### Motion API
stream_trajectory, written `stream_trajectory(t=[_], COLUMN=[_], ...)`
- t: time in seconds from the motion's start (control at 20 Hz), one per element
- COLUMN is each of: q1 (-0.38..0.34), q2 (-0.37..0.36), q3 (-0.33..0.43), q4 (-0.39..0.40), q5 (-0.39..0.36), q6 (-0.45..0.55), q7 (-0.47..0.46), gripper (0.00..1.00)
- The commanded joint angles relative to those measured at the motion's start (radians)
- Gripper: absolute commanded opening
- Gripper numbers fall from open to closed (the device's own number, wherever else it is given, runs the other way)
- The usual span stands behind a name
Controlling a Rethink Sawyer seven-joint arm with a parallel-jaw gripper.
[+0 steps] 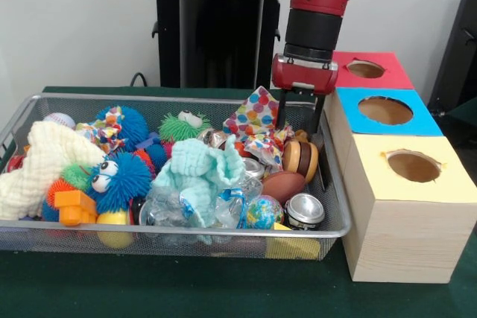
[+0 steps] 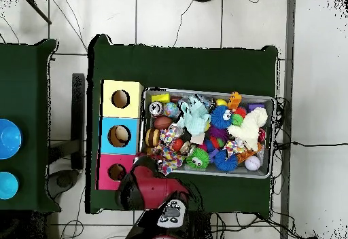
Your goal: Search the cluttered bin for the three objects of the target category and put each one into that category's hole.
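Boxes: three wooden boxes in a row beside the basket (image 1: pixel 328 232), topped red, blue (image 1: pixel 387 112) and yellow (image 1: pixel 414 165), each with one round hole.
Red box hole (image 1: pixel 365 69): farthest from the camera, empty.
Jaws (image 1: pixel 301 113): two dark fingers spread apart, nothing between them, lowered at the basket's box-side end.
Burger-like toy (image 1: pixel 299 159): tan and brown, just below the jaws.
Cans: one silver can (image 1: pixel 304 211) at the basket's near corner, another farther back.
Cloths: one mint (image 1: pixel 197 173), one cream (image 1: pixel 41 165).
Counter (image 1: pixel 171 288): green.
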Motion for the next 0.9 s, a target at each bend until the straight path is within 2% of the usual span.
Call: stream_trajectory(t=[0.05, 0.55, 0.65, 0.9], q1=[0.002, -0.112, -0.141, -0.224], q2=[0.103, 0.158, 0.148, 0.185], q3=[0.045, 0.164, 0.192, 0.275], q4=[-0.047, -0.084, -0.086, -0.112], q5=[0.093, 0.076, 0.072, 0.037], q6=[-0.016, 0.200, 0.246, 0.250], q7=[0.207, 0.125, 0.111, 0.082], gripper=[1.00, 1.00, 1.00, 1.00])
